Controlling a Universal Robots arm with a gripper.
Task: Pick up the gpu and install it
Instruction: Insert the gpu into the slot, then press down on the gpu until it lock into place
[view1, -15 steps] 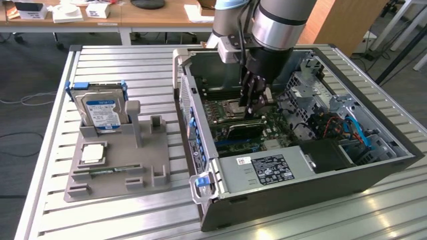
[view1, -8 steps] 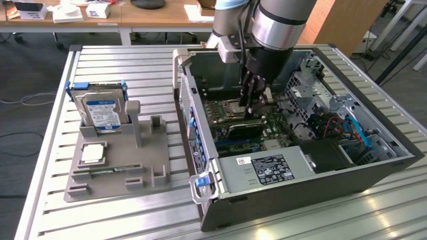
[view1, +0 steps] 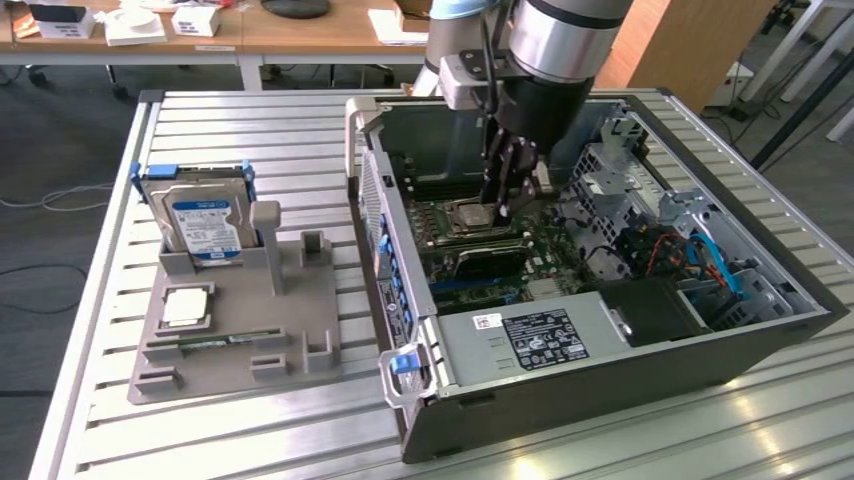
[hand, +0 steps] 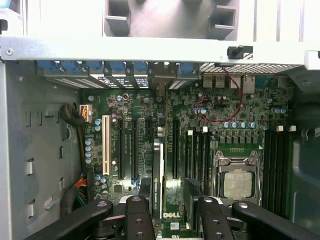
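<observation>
My gripper reaches down into the open computer case, just above the motherboard. In the wrist view the gpu shows edge-on as a thin card with a pale green strip, standing on the motherboard in line with the long expansion slots. It sits between my fingers, with the gripper open. The card lies close to one dark finger pad. A strip of board shows between it and the other pad. I cannot tell whether the card is fully seated.
A grey parts holder on the slatted table at the exterior view's left carries the blue-labelled hard drive, a processor chip and a memory stick. Inside the case are the processor socket, the power supply and cables.
</observation>
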